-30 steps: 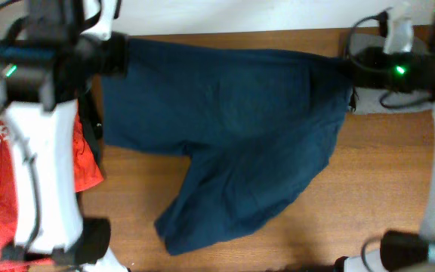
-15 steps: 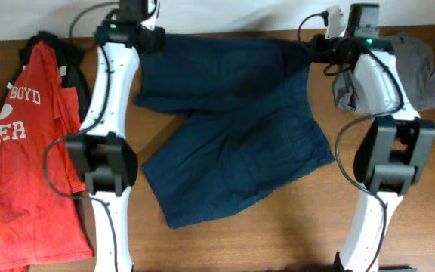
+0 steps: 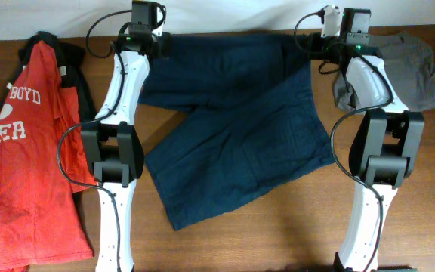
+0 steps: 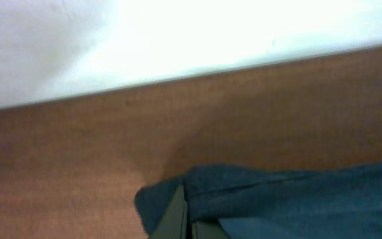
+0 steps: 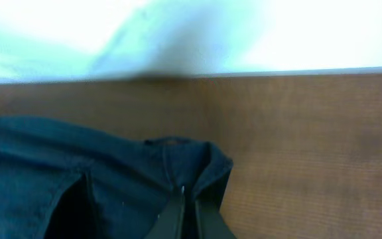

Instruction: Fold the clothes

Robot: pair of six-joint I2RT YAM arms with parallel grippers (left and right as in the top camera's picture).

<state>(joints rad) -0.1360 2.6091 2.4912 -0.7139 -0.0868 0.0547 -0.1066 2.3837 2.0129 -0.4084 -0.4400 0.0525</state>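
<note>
At the near edge of the desk (image 3: 278, 242) one leg hem of the dark navy garment (image 3: 232, 128), a pair of shorts, lies flat. A second ago the arms stood high with the cloth lifted. Now it is spread open across the middle of the desk. The red T-shirt (image 3: 29, 174) lies along the left edge and the grey garment (image 3: 418, 64) sits in the far right corner. At the far edge the left gripper (image 3: 159, 43) and right gripper (image 3: 313, 47), each pressed together, pinch the two waistband corners, stretched apart. The laying-out is still under way, so the first fold likely can't begin yet.
</note>
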